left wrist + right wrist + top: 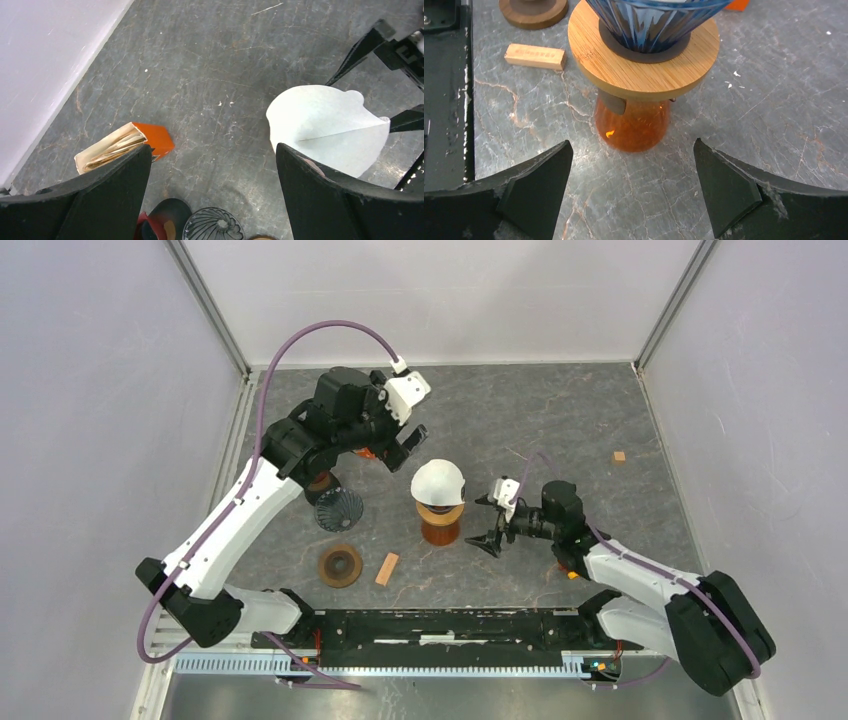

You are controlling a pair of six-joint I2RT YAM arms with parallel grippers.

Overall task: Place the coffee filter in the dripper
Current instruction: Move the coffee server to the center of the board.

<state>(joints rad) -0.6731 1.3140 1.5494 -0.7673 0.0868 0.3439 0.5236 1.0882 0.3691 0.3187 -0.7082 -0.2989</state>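
The white coffee filter (pixel 439 482) rests in the top of the blue glass dripper (pixel 654 20), which sits by its wooden collar (pixel 644 65) on an orange carafe (pixel 439 530). In the left wrist view the filter (pixel 325 125) shows as an opened cone to the right. My left gripper (pixel 400 450) hangs open above the table, up and left of the filter, with nothing between its fingers (pixel 100 200). My right gripper (pixel 485 522) stands open just right of the carafe (pixel 634 125), apart from it and holding nothing.
An orange box of spare filters (pixel 125 145) lies under the left arm. A dark ribbed dripper (pixel 338 508), a wooden ring (pixel 341 565) and a wooden block (pixel 387 568) lie left of the carafe. A small block (pixel 619 456) lies at the far right.
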